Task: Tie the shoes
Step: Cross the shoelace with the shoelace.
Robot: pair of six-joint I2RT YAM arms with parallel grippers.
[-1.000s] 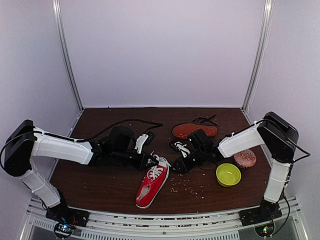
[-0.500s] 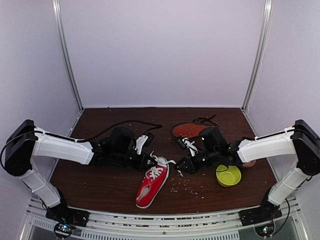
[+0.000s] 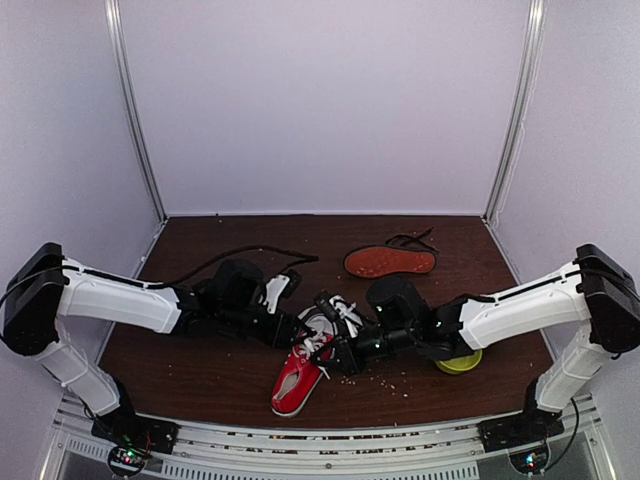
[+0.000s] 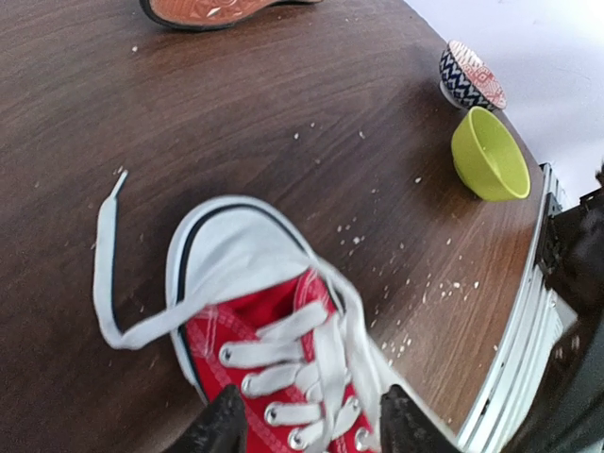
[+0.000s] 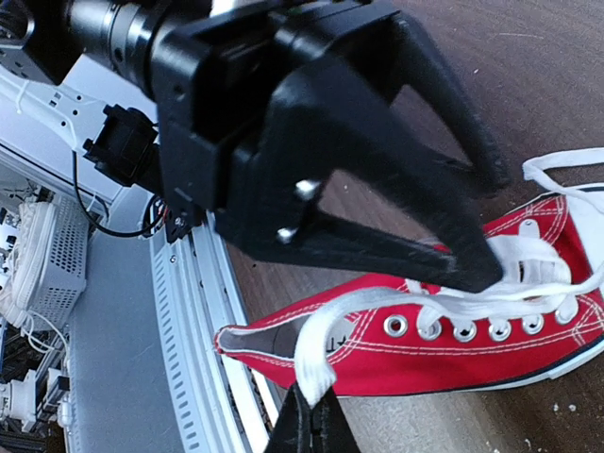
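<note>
The red sneaker (image 3: 298,378) is seen at lower centre of the top view, its long axis running from heel at lower left to toe at upper right. The left gripper (image 4: 311,429) is spread apart astride the laced throat. The right gripper (image 5: 307,422) is clamped on a white lace (image 5: 316,359) end over the sneaker.

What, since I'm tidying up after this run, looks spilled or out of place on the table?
Crumbs are scattered over the table beside the red sneaker. The black shoe lies sole-up at the far side. The sneaker's laces are undone, one end trailing past its toe.
</note>
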